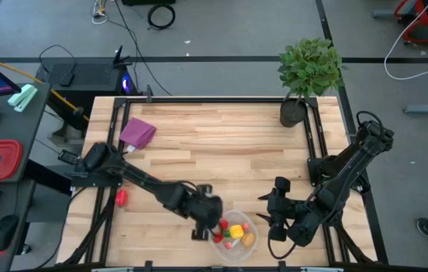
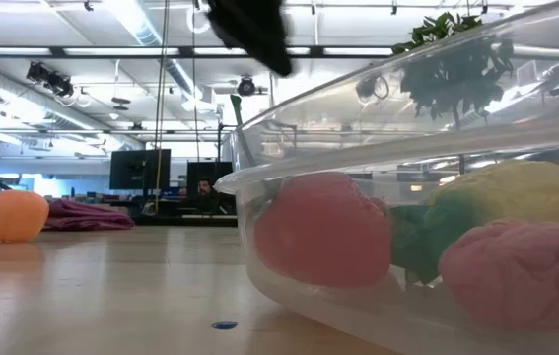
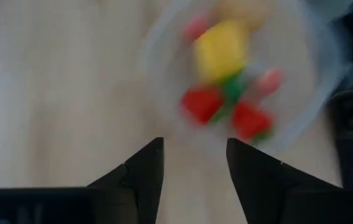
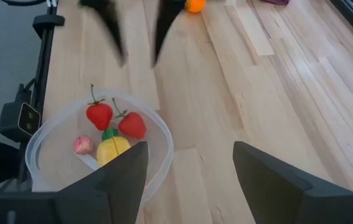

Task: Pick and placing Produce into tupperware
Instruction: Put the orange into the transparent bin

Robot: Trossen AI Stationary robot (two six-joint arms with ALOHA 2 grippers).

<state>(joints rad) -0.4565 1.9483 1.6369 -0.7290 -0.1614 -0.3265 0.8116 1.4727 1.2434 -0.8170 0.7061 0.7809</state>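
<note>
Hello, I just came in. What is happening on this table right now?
Two robot arms are putting toy produce into the tupperware at the table's near edge. It already holds several pieces. The left gripper is just beside the tub, fingers apart, nothing between them. The right gripper waits open nearby. One orange-red piece lies on the table's left side.

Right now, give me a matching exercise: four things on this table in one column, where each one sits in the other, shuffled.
Things:
1. yellow produce
2. purple cloth
3. potted plant
4. red piece

Places:
A. far right corner of the table
B. inside the tupperware
C. far left part of the table
D. loose on the wood by the left arm's base

Pairs: 1-B, 2-C, 3-A, 4-D
</note>
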